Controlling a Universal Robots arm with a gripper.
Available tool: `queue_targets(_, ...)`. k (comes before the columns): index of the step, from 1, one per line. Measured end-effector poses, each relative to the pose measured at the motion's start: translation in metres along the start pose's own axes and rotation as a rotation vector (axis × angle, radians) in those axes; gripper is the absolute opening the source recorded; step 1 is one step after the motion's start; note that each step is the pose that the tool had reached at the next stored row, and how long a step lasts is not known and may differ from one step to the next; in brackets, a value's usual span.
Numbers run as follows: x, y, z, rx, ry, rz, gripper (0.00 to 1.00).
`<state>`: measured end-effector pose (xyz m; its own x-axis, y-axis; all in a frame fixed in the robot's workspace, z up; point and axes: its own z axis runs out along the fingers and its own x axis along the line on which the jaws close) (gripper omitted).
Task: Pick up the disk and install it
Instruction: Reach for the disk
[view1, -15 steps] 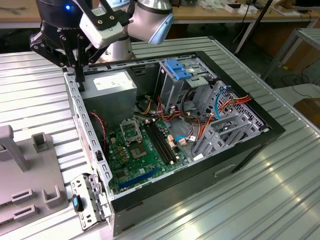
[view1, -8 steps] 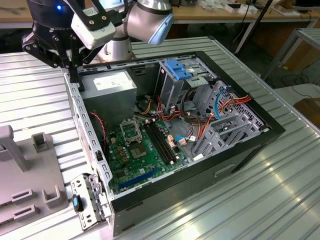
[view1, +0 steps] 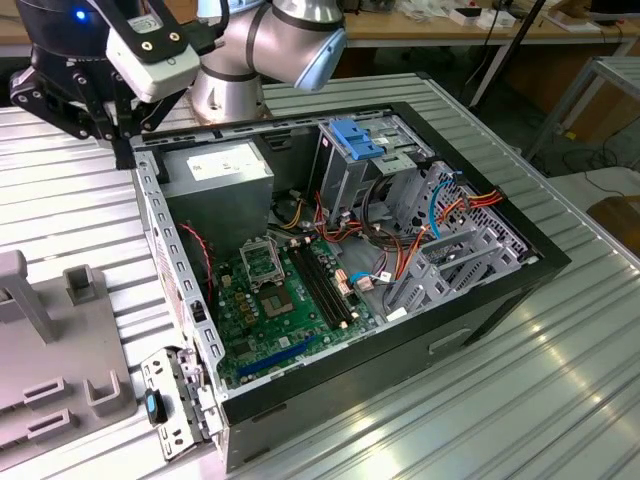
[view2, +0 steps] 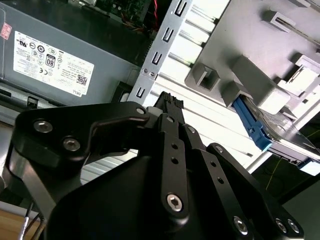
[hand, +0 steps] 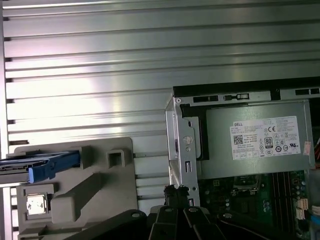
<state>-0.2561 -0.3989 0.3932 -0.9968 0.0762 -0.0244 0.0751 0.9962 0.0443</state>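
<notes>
End effector (hand: 176, 191) clenched, fingers together on nothing. I hang over the ribbed tabletop (hand: 150, 60), just outside a corner of the open computer case (hand: 182, 140), close to the power supply (hand: 255, 145). The disk (hand: 45, 165), blue rail showing, sits in the grey holder (hand: 95, 185) on the tabletop, outside the case and apart from me.

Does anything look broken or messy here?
Nothing looks broken. The computer case lies on its side with its cover off, and wires tangle loosely inside. The disk sits outside it, on the grey holder.
</notes>
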Motion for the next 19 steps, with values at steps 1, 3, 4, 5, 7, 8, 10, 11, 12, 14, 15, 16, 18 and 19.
queue_targets(1,0.0017,-0.0001,0.0000,0.0000,-0.0001,0.000,0.11)
queue_targets(3,0.0073,-0.0005,-0.0001,-0.0001,-0.0001,0.000,0.11)
queue_targets(4,0.0083,-0.0006,-0.0002,-0.0001,-0.0001,0.000,0.11)
queue_targets(5,0.0127,-0.0010,-0.0003,-0.0001,-0.0001,0.000,0.11)
queue_targets(7,0.0165,-0.0013,-0.0004,-0.0001,-0.0001,0.000,0.11)
queue_targets(8,0.0184,-0.0014,-0.0004,-0.0001,-0.0001,0.000,0.11)
queue_targets(10,0.0244,-0.0018,-0.0006,0.0000,0.0000,0.000,0.11)
queue_targets(11,0.0269,-0.0020,-0.0007,0.0000,0.0000,0.000,0.11)
queue_targets(12,0.0283,-0.0021,-0.0007,0.0000,0.0000,0.000,0.11)
queue_targets(14,0.0354,-0.0017,-0.0008,-0.0001,-0.0001,0.000,0.11)
queue_targets(15,0.0384,-0.0010,-0.0008,0.0000,-0.0001,0.000,0.11)
queue_targets(16,0.0428,0.0010,-0.0008,-0.0001,-0.0001,0.000,0.11)
queue_targets(18,0.0499,0.0060,-0.0005,0.0000,-0.0001,0.000,0.11)
queue_targets(19,0.0530,0.0077,-0.0004,0.0000,0.0000,0.000,0.11)
